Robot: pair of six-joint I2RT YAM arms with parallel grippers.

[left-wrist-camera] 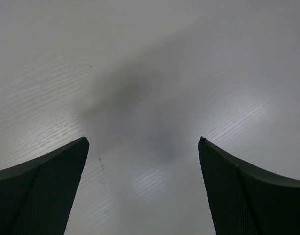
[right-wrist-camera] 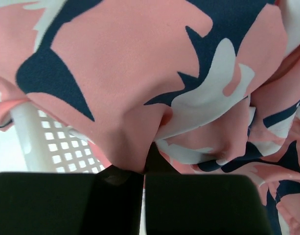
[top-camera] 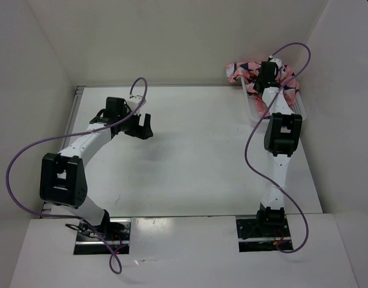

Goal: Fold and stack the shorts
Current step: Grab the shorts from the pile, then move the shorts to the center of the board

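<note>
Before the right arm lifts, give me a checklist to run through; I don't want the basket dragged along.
1. Right claw shut on the shorts: ok, a fold is pinched between its fingers.
2. Basket mesh clear of the pinch: cannot tell, fabric hides the fingertips.
3. Shorts free to lift out: cannot tell, they lie bunched and hang over the basket's rim.
4. Left claw open and ready to take fabric: ok, fingers wide apart above the bare table.
5. Left arm out of the right arm's way: ok, it is over the table's left side, well apart.
</note>
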